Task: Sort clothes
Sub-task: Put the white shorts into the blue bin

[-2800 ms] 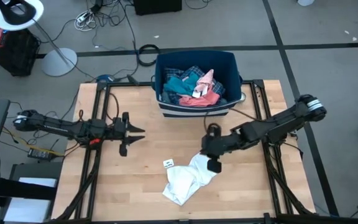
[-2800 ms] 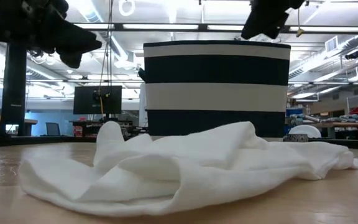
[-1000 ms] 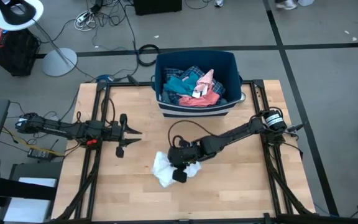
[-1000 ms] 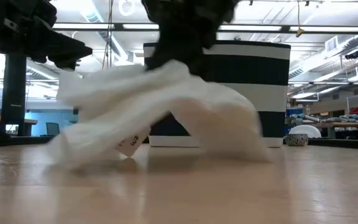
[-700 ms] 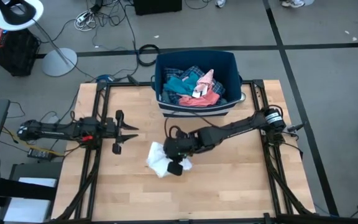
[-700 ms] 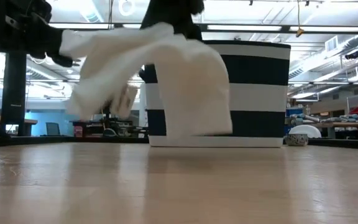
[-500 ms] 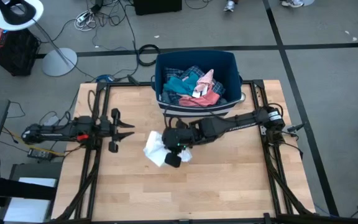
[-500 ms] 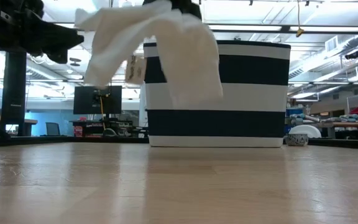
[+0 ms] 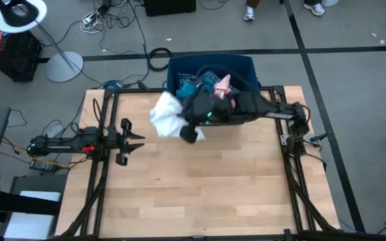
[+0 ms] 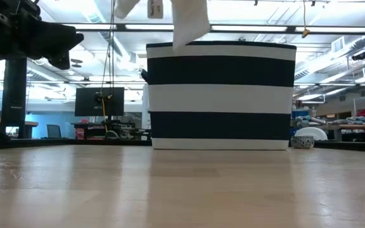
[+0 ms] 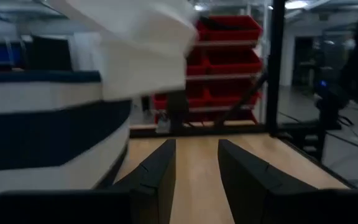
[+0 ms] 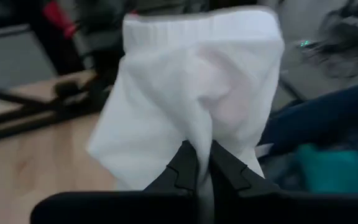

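The right gripper (image 12: 197, 163) is pinching the white garment (image 9: 166, 115), hanging it just beside the bin (image 9: 246, 63); the left gripper (image 9: 130, 140) is waiting open.

Light wooden table (image 9: 200, 187) with black frame rails along both sides. Dark blue bin (image 9: 246, 67) with a white stripe is set at the far edge, centre-right, filled with clothes. In the low view the bin (image 10: 220, 95) is seen standing flat on the boards.
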